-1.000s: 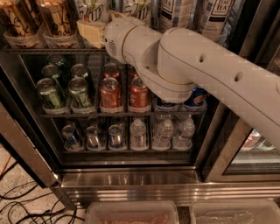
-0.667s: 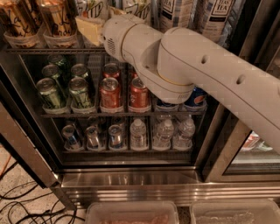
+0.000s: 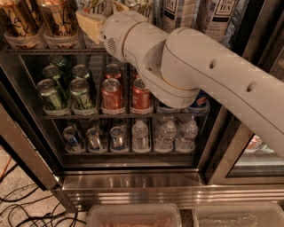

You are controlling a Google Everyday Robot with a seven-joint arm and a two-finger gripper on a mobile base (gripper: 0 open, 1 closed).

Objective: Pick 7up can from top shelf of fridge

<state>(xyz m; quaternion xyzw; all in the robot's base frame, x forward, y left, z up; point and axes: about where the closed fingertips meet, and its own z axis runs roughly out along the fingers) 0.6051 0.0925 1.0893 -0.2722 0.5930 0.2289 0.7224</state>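
Seeing gripper [image 3: 98, 12] hovering inside fridge [image 3: 222, 150] at top shelf [image 3: 44, 52], apparently straddling 7up can [image 3: 94, 4]. Judging jaws closed on the can. Noting cables [image 3: 22, 213] lying on speckled floor [image 3: 9, 170] beside steel sill [image 3: 133, 181].

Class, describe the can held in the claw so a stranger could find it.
In the fridge, find the top shelf. The claw hovers at its left-middle; held in it is the 7up can, white with green print, unlike the golden-brown cans to its left.

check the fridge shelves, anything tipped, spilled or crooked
Nothing stands out. The dark-green cans, red cans and clear plastic water bottles stand upright in rows. The beige end effector is at the top wire shelf.
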